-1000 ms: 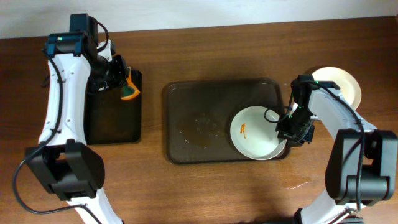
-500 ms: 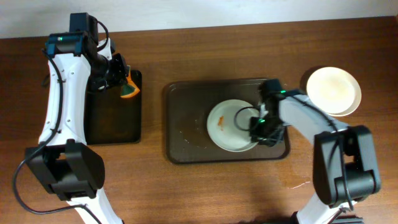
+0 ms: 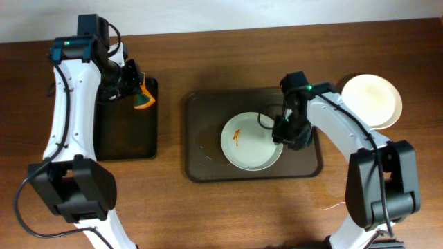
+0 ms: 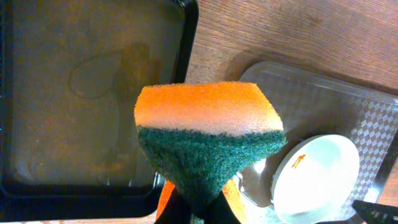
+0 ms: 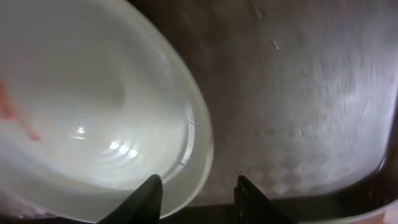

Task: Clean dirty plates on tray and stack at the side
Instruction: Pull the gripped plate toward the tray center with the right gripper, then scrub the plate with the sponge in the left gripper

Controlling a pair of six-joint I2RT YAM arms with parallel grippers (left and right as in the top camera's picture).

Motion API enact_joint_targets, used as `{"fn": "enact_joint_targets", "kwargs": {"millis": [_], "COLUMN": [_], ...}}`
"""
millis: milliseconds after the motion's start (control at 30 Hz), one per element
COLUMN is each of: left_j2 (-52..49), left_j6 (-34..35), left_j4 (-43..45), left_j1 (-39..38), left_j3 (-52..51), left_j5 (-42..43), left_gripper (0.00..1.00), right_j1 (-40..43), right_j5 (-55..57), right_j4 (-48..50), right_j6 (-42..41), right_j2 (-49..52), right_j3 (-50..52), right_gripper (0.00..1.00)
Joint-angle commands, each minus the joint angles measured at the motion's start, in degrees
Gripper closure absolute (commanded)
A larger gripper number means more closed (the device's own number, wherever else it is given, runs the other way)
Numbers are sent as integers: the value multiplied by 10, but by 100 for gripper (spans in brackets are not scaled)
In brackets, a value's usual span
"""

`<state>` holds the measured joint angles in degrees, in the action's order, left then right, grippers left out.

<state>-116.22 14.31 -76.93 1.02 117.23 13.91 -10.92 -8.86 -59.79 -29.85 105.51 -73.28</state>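
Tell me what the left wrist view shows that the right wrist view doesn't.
Only the left wrist view: the orange-and-green sponge pinched up close, the black tray behind it, and bare wooden table. Only the right wrist view: the gap between the right gripper's two fingertips at the rim of the plate. Both: the right gripper's tip, and that white plate with its orange smear, lying in the brown tray.
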Motion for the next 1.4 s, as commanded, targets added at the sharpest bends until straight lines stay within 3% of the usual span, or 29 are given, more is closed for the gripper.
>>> {"fn": "enact_joint_targets", "kwargs": {"millis": [0,333,500,633,700,767,933,1000,1200,1367], "left_j2": [4,4,4,4,4,4,4,4,-19,-56], "left_j6": [-7,-7,-7,-7,-7,-12,-58,-71,-70,43], "left_j4": [2,1,-1,-1,-1,-1,-1,0,24,40], "left_j1": [0,-2,-2,-2,-2,-4,-42,-64,-129,-146], "left_j3": [2,2,2,2,2,2,2,2,0,0], "left_j5": [-2,-2,-2,-2,-2,-2,5,-1,-2,0], "left_gripper": [100,100,100,100,100,100,100,100,100,100], "right_j1": [0,-48,-52,-52,-52,-52,-51,-51,-51,-51], "right_j5": [-3,-33,11,25,24,25,14,13,-56,-70], "right_j4": [19,98,98,114,114,114,115,114,159,203], "right_j6": [-58,-97,-89,66,115,136,176,171,-6,-40], "right_j2": [0,1,1,1,1,1,1,1,1,1], "right_j3": [46,109,114,114,114,114,113,110,68,68], "right_gripper": [60,62,76,77,87,96,96,96,96,96]}}
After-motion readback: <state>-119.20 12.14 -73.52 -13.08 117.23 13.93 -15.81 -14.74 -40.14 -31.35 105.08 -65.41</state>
